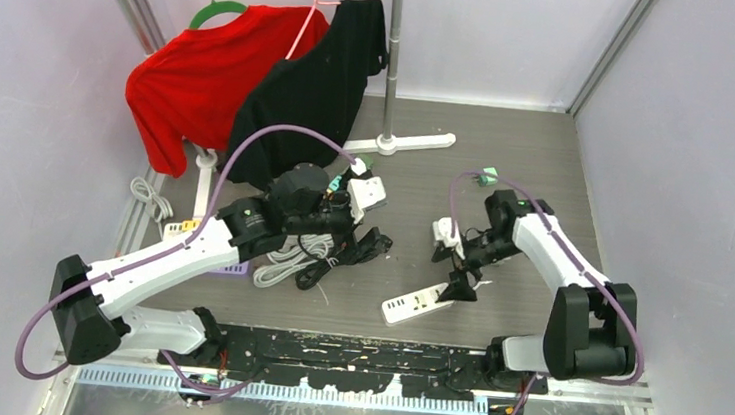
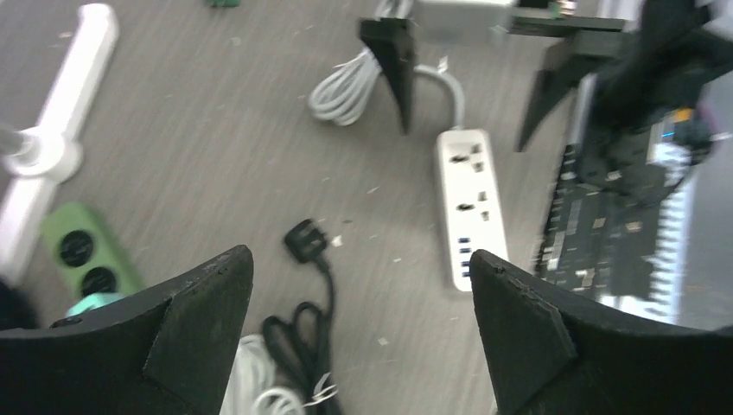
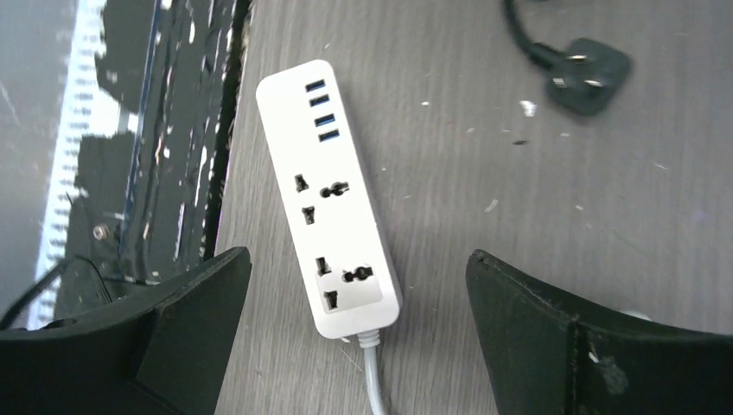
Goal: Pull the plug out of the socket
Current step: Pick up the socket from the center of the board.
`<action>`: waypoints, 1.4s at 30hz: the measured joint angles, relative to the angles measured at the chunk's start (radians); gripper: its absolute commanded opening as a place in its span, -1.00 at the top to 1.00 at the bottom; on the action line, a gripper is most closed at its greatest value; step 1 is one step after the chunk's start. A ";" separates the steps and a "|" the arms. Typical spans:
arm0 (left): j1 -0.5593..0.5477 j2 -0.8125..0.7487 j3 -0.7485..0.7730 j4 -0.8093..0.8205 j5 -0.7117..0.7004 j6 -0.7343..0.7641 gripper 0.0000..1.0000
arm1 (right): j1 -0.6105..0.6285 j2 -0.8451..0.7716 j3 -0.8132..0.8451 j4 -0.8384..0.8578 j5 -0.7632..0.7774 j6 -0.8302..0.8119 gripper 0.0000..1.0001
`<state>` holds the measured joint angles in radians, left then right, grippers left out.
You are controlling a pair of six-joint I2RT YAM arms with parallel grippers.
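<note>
The right pincer (image 3: 356,259) hangs wide open and holds nothing, its two black fingers set either side of the cord end of the white rectangular plastic power strip (image 3: 328,199), above it and not touching. The left pincer (image 2: 360,255) is likewise spread wide and empty, raised over the grey wood-grain surface (image 3: 519,216) with the black moulded plug (image 2: 304,240) lying below its gap.

Task status: the right wrist view shows every socket on the strip vacant. The plug lies loose on the surface, well apart from the strip, with its black cord (image 2: 324,303) leading to a loose coil. On this evidence the separation is judged done; what comes next is to grip the strip with the right pincer.

Orientation: the strip lies flat, socket face up. In the top view its long axis runs diagonally. The USB end points toward the near edge and the left arm's side, and the end with the white cord (image 3: 373,380) sits under the right pincer. The plug lies with its pins showing, its cord leaving away from the strip.
</note>
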<state>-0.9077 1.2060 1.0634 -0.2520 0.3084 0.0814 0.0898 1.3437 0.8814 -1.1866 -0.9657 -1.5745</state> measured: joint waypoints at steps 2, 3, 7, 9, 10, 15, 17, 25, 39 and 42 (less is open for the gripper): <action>0.000 -0.002 -0.008 -0.008 -0.056 0.045 -0.82 | 0.056 0.020 -0.019 0.027 0.043 -0.014 -0.94; 0.000 -0.005 -0.008 -0.009 -0.093 0.071 -0.81 | 0.083 0.029 -0.026 0.044 0.063 -0.016 -0.94; 0.000 -0.031 -0.008 -0.016 -0.215 0.148 -0.79 | 0.166 0.042 -0.049 0.116 0.130 -0.004 -0.94; 0.000 -0.036 -0.008 -0.019 -0.266 0.175 -0.78 | 0.197 0.042 -0.063 0.150 0.159 0.009 -0.92; 0.000 -0.037 -0.008 -0.022 -0.289 0.188 -0.78 | 0.216 0.042 -0.069 0.168 0.177 0.018 -0.91; 0.000 -0.037 -0.008 -0.045 -0.364 0.226 -0.78 | 0.312 0.051 -0.089 0.247 0.257 0.061 -0.82; 0.000 -0.037 -0.008 -0.051 -0.385 0.240 -0.78 | 0.367 0.068 -0.098 0.276 0.306 0.072 -0.76; 0.000 -0.037 -0.008 -0.055 -0.423 0.267 -0.77 | 0.444 0.090 -0.123 0.306 0.414 0.071 -0.31; 0.000 -0.037 -0.030 -0.052 -0.471 0.299 -0.76 | 0.347 0.088 -0.101 0.266 0.418 0.080 0.71; 0.000 -0.037 -0.035 -0.052 -0.478 0.304 -0.76 | 0.249 0.071 -0.085 0.238 0.391 0.078 0.77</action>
<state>-0.9077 1.1694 1.0279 -0.3038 -0.1699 0.3859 0.3393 1.4151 0.7963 -0.9489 -0.5751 -1.4967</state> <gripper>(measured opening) 0.883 0.584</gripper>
